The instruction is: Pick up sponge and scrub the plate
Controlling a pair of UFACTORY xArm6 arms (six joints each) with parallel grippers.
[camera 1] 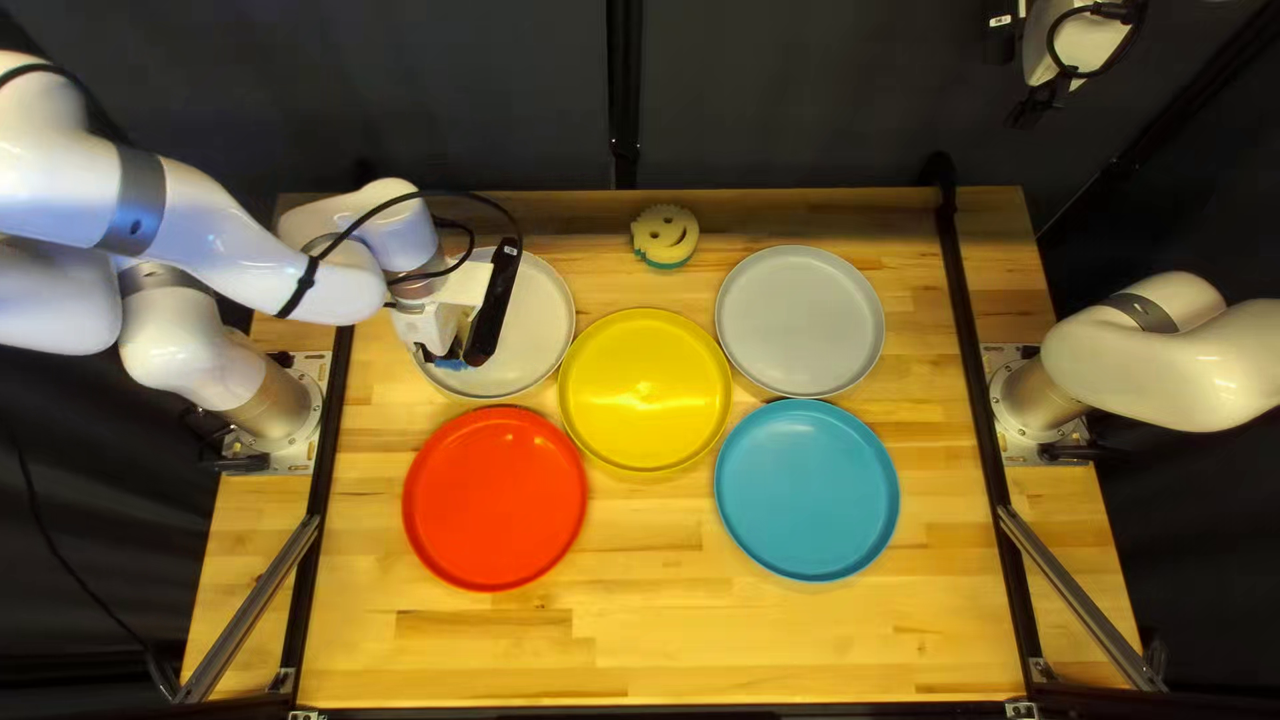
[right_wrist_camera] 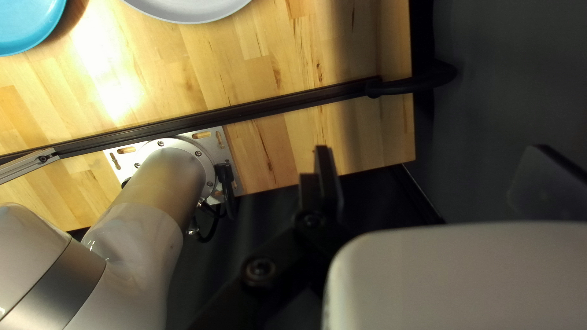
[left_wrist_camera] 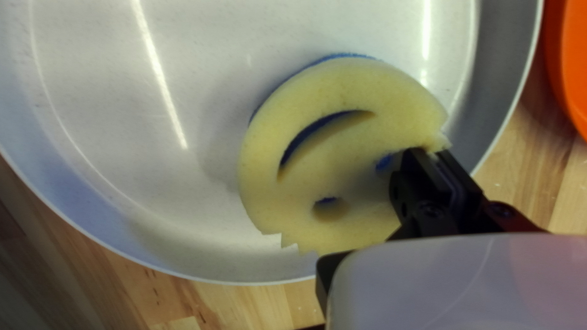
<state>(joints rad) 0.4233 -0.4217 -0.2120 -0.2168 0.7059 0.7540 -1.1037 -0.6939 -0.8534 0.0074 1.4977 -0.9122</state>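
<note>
Overhead, the yellow plate [camera 1: 645, 390] sits in the middle of the desk [camera 1: 650, 620], and I place the rest by it. The white plate [camera 1: 535, 330] lies just beside it, to its far left. The grey plate [camera 1: 800, 320] is to its far right, the orange plate [camera 1: 495, 495] to its near left and the blue plate [camera 1: 805, 490] to its near right. A second sponge [camera 1: 665, 237] rests beyond the yellow plate, near the desk's far edge. My left pincer [camera 1: 462, 355] reaches down into the white plate, with a blue sliver of the sponge [camera 1: 450, 365] at its tip.

Next, my left wrist view. The left pincer is clamped on the sponge [left_wrist_camera: 330, 174] at its rim; one finger [left_wrist_camera: 426, 183] shows on the yellow face. The sponge stands tilted, its blue backing against the white plate's inner wall [left_wrist_camera: 137, 137].

Last, my right wrist view. The right pincer [right_wrist_camera: 431, 174] hangs with fingers spread wide and nothing between them, off the desk's edge [right_wrist_camera: 275, 55], beside my own arm's base [right_wrist_camera: 169, 169].
</note>
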